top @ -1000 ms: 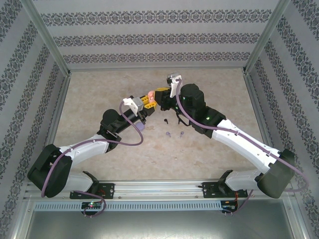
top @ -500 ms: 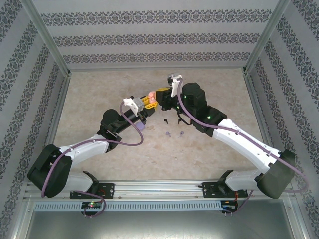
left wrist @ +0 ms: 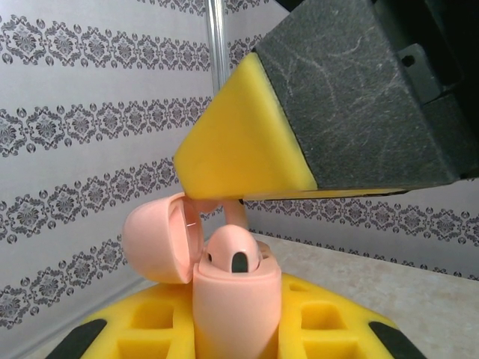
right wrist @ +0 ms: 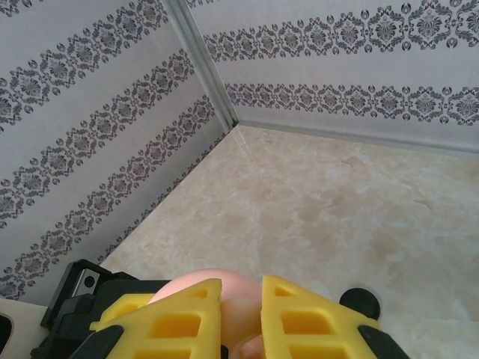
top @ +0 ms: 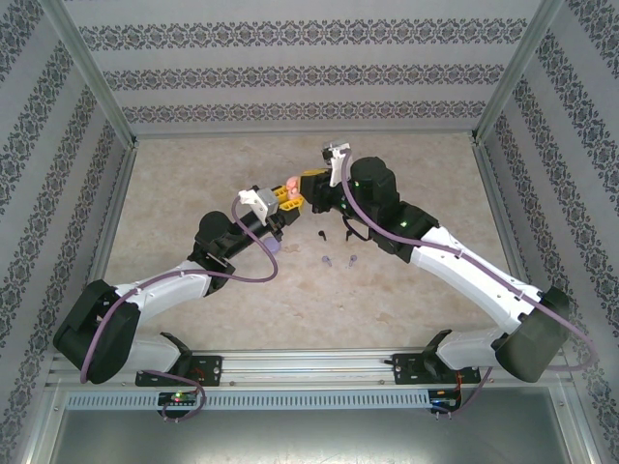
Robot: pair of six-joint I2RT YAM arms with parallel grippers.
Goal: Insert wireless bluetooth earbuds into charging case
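Just above the centre of the overhead view, the two end effectors met over the beige worktop. The left end effector was clamped on the pale pink charging case, holding it clear of the surface. From the left wrist camera, the case stood upright at the lower centre of the frame between the yellow fingers. Its lid was swung open to the left. One pinkish earbud sat in the case's mouth, a dark spot on its head facing the camera.

From the upper right of that frame, one yellow-tipped finger of the right end effector reached down over the open case. A thin pale pink stem, the second pinkish earbud, ran from under that tip to just behind the seated one. Seen from the right wrist camera, the right end effector had its jaws drawn almost together at the bottom of the frame. They were not yet closed on that earbud, with the round pink of the case just beyond them.

Below the end effectors in the overhead view, a black earbud lay on the worktop. Two lilac earbuds lay near each other a little lower, apart from both arms. How deep the second earbud sat could not be told.
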